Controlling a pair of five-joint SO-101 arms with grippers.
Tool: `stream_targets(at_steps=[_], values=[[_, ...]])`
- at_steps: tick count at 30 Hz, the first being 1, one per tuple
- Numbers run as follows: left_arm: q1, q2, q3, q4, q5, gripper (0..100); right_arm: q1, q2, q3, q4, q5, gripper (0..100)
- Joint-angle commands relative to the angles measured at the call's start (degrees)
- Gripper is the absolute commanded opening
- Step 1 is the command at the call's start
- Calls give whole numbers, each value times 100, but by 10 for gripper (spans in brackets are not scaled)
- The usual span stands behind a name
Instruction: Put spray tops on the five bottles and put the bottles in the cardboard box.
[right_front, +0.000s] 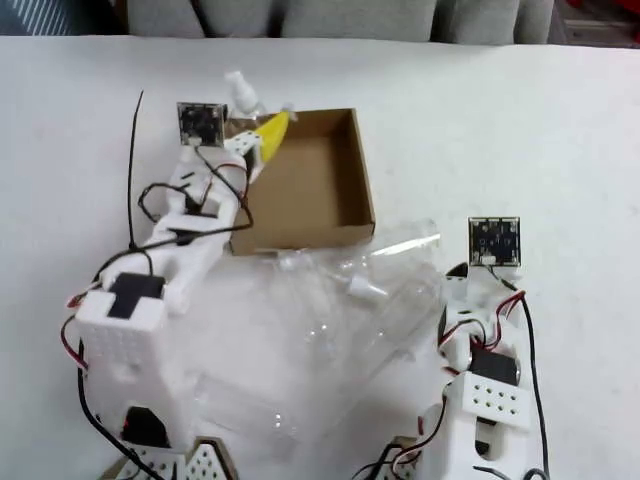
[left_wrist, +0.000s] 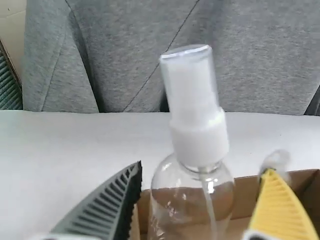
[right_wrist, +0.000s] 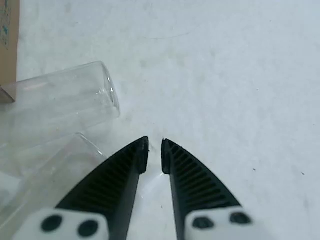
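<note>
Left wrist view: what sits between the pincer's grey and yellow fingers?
A clear bottle with a white spray top on, above the cardboard box edge; the left wrist view shows it.

Table (right_front: 540, 130): white and plain, the surface I work on.
Sofa (right_front: 340, 17): grey fabric cushions, just behind the table's far edge, facing me.
Light: soft and even across the table.
</note>
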Motion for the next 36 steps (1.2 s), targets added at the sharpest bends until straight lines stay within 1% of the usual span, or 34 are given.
stream_targets(at_steps=[1, 16, 24, 27, 30, 33, 36], values=[[40, -804, 360, 9, 97, 347, 40, -4, -53, -110, 44, 25], [66, -2237, 1776, 9, 97, 347, 40, -4, -53, -110, 44, 25], [66, -3371, 2760, 18, 88, 347, 40, -4, -53, -110, 44, 25], [145, -3802, 3165, 62, -255, 347, 40, -4, -53, -110, 44, 25], [251, -4312, 3481, 510, -545, 347, 40, -4, -53, -110, 44, 25], [259, -4963, 3648, 1178, -571, 347, 40, -4, -53, -110, 44, 25], [251, -5701, 3657, 2127, -563, 347, 40, -4, -53, -110, 44, 25]])
